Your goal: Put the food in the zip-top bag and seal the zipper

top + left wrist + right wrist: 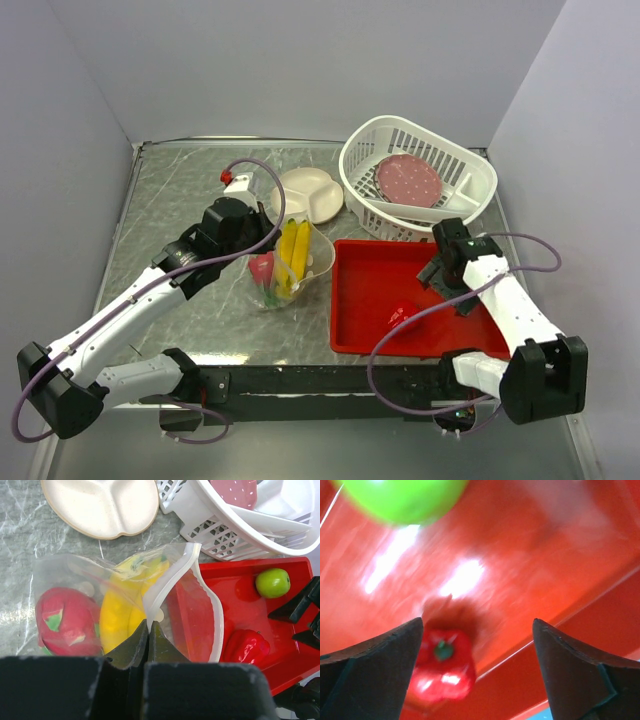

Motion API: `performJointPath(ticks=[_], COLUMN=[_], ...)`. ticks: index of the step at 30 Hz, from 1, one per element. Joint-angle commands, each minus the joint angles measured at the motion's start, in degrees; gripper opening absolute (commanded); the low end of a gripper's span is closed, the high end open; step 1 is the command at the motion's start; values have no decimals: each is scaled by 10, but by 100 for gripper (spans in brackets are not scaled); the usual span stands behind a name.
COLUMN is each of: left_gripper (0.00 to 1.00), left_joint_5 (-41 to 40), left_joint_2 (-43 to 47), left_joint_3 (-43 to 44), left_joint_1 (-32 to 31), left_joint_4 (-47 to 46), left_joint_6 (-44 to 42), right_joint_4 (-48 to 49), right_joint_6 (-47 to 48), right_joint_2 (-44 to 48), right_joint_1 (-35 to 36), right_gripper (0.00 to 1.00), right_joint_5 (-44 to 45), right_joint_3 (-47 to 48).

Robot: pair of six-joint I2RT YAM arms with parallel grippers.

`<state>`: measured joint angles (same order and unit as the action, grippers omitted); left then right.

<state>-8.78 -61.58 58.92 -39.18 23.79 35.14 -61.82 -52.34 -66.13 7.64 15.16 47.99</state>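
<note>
L gripper (148, 630) jaws together, pinching zip-top bag (65, 570) film; dragon fruit (65, 625) & banana (120, 610) inside bag; R gripper (477, 622) jaws wide apart, nothing held, over red tray (240, 580); green apple (272, 582) in tray.

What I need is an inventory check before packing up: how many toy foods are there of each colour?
Red or pink: 2 (dragon fruit in the zip-top bag, pepper)
Yellow: 1 (banana, also in the bag)
Green: 1 (apple)
Total: 4
</note>
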Motion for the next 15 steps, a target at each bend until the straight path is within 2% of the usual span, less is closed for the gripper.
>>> performJointPath(ticks=[1, 6, 15], left_gripper=[4, 4, 3], left_joint_5=[8, 3, 6], left_joint_2=[9, 9, 3], left_joint_3=[5, 6, 9], left_joint_1=[2, 3, 3], left_joint_4=[-28, -27, -26], left_joint_6=[-3, -5, -5], right_joint_4=[-12, -20, -3], right_joint_6=[-37, -86, -129], right_joint_2=[15, 18, 22], right_joint_1=[77, 144, 186], right_gripper=[100, 100, 100], right_joint_5=[-10, -40, -81], right_joint_3=[38, 26, -13])
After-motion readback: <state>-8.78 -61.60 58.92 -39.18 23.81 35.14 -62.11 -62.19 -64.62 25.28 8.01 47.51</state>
